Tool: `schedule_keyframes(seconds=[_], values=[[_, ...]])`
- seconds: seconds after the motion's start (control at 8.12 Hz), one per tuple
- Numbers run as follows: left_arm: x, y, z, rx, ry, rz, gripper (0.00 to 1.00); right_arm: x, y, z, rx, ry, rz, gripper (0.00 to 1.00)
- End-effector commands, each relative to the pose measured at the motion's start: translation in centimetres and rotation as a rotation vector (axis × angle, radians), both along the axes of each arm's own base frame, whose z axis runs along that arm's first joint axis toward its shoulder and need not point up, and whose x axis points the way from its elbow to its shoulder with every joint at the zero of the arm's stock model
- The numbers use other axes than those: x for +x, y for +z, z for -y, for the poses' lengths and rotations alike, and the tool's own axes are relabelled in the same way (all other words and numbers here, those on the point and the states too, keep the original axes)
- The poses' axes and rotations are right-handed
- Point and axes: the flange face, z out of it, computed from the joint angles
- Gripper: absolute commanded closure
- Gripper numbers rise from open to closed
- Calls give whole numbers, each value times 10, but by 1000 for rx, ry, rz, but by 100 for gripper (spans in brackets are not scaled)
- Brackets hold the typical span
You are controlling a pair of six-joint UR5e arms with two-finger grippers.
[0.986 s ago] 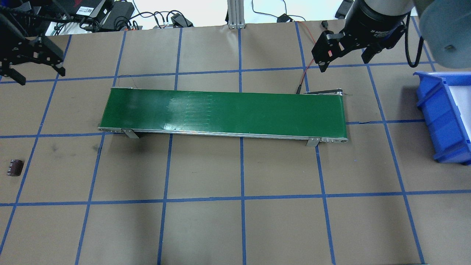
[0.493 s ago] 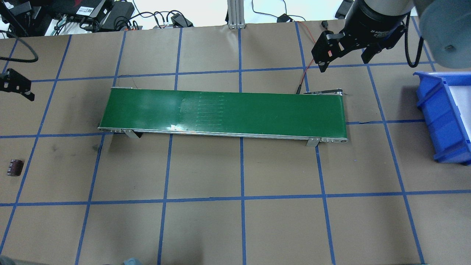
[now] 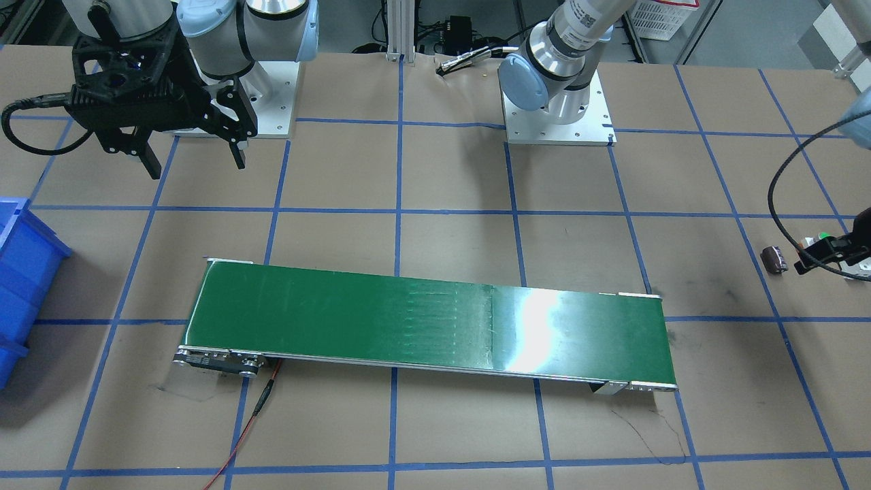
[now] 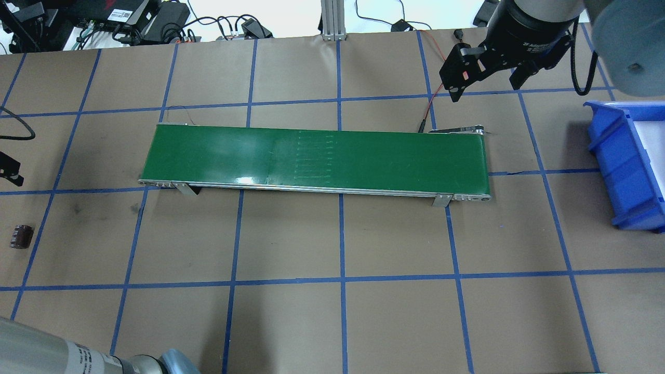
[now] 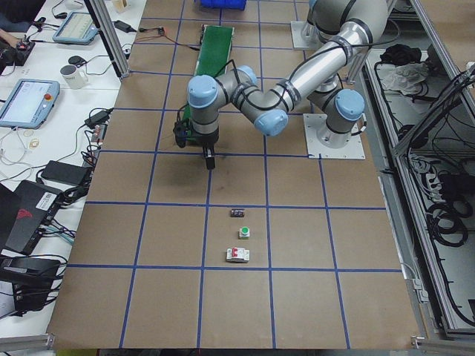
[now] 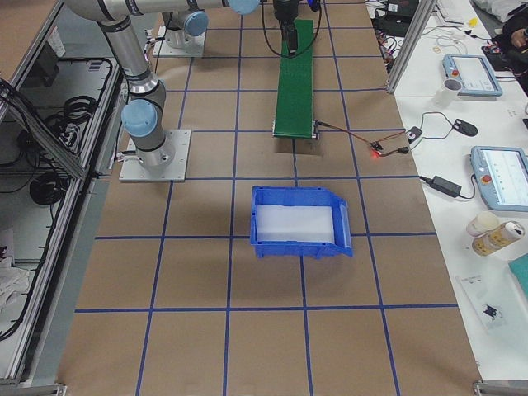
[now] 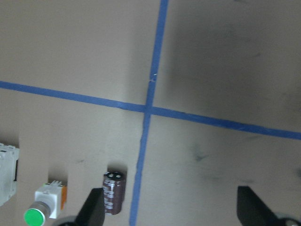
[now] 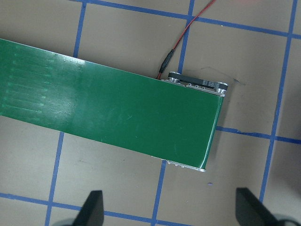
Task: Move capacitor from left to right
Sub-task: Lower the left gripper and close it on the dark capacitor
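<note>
The capacitor is a small dark maroon cylinder lying on its side on the brown table at the far left. It also shows in the front view, the left side view and the left wrist view. My left gripper is open and empty above the table; the capacitor lies just inside its left fingertip. My right gripper is open and empty, hovering beyond the far right end of the green conveyor, which shows below it in the right wrist view.
A white part with a green button and a white blocky component lie next to the capacitor. A blue bin stands at the right edge. A red wire runs from the conveyor's far right corner.
My left gripper has moved toward the table's left edge and nearer the capacitor, almost out of the overhead view. The belt's seam marks have shifted right. The right arm has not moved.
</note>
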Motion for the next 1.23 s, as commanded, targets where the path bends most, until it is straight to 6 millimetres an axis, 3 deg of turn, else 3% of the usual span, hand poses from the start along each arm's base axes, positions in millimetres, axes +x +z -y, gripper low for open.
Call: schedule_keyframes(seconds=[0.0, 0.25, 0.49, 0.74, 0.99, 1.11], values=[[52, -48, -23, 35, -2, -19, 0, 0, 0, 0, 1, 0, 0, 0], [39, -89, -37, 70, 1, -60, 0, -1, 0, 0, 0, -2, 0, 0], [28, -102, -47, 65, -11, -48, 0, 0, 0, 0, 2, 0, 0, 0], [29, -108, -53, 108, -94, -43, 0, 0, 0, 0, 0, 0, 1, 0], [29, -111, -53, 115, -110, -51, 14, 0, 0, 0, 2, 0, 3, 0], [30, -113, -53, 115, -107, -56, 16, 0, 0, 0, 0, 1, 4, 0]])
